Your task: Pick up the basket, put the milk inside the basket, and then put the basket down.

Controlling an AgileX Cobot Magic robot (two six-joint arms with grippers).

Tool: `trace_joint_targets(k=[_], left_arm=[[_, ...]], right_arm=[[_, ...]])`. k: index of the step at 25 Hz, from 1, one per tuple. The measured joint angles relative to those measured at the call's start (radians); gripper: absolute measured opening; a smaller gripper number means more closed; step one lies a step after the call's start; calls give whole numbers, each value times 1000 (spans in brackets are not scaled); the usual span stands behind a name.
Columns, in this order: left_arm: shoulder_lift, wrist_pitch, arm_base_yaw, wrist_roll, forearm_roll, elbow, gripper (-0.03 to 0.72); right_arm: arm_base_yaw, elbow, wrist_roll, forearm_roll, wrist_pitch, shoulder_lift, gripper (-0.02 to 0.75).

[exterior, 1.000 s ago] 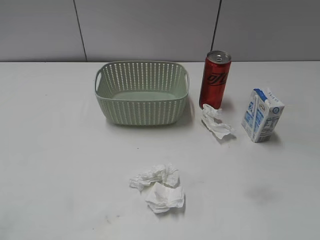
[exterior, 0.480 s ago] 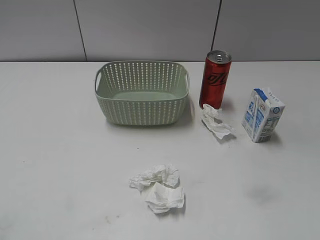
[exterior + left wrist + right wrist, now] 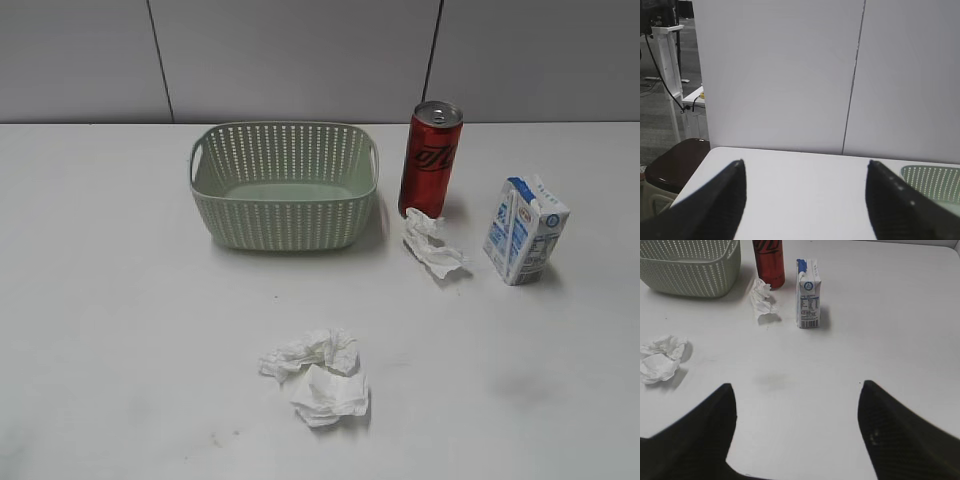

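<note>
The pale green basket (image 3: 284,185) stands empty at the back middle of the white table. It also shows in the right wrist view (image 3: 690,265) and a corner in the left wrist view (image 3: 935,181). The white and blue milk (image 3: 524,229) carton stands upright at the right; it also shows in the right wrist view (image 3: 808,294). Neither gripper shows in the exterior view. My left gripper (image 3: 805,165) is open and empty, left of the basket. My right gripper (image 3: 797,387) is open and empty, well short of the milk.
A tall red soda can (image 3: 430,159) stands between basket and milk. One crumpled tissue (image 3: 432,244) lies in front of the can; two more (image 3: 315,377) lie at the front middle. A grey panel wall (image 3: 300,55) runs behind the table.
</note>
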Motion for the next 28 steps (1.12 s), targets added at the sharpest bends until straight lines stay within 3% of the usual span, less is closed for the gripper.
trace_joint_targets(k=[9,17,20,28], left_arm=[[432,-63,0,28,-15,-110,568],[823,-62,-7,73,-81,-286,644],[954,-34,-44,83,-98,-370,645],[1324,137,-227,88,-107,-688,628]], right_arm=[[0,0,0,0,0,0,572],[0,0,0,0,0,0,571],[0,0,0,0,0,0,571],[0,0,0,0,0,0,571]])
